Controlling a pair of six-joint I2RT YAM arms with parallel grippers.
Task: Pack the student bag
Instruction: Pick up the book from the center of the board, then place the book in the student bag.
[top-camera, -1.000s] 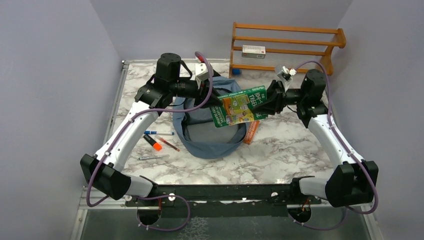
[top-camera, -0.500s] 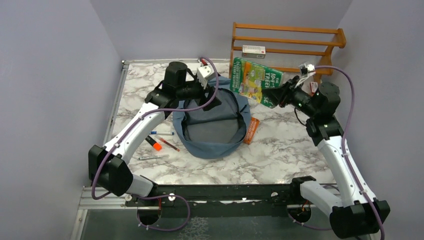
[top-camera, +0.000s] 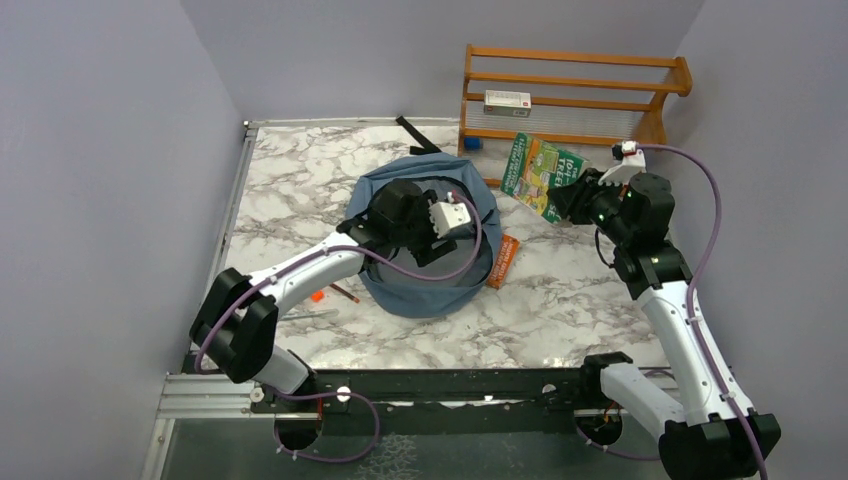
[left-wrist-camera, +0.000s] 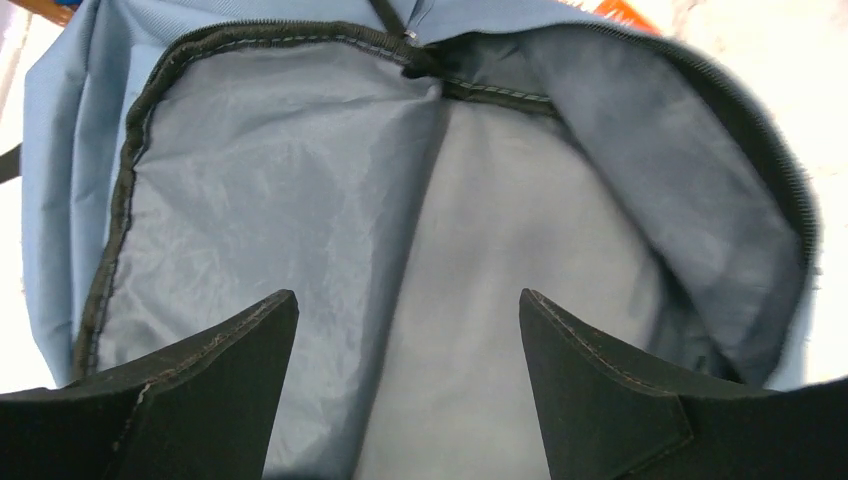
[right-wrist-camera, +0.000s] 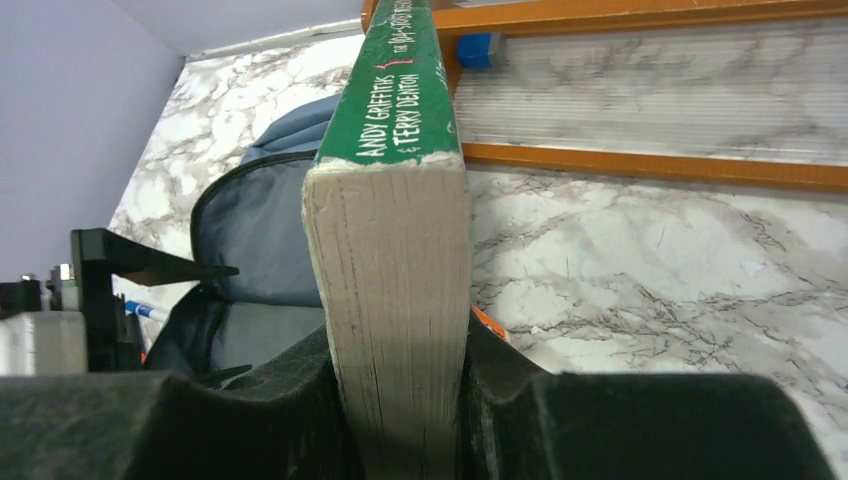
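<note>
The student bag lies on the marble table with its mouth wide and its grey lining showing. My left gripper hovers over that mouth, open, with nothing between its fingers; in the left wrist view the left gripper frames only lining. To the right of the bag and in front of the rack, a green paperback book hangs in the air. My right gripper is shut on its right edge. In the right wrist view the book's page block stands upright in the right gripper, with the bag behind.
A wooden rack with a white box on its shelf stands at the back right. An orange packet lies against the bag's right side. Pens lie left of the bag, partly under my left arm. A black strap trails behind.
My left gripper let go of the bag's back rim, opened wide and swung forward over the mouth. My right arm drew the book away from the bag toward the rack.
</note>
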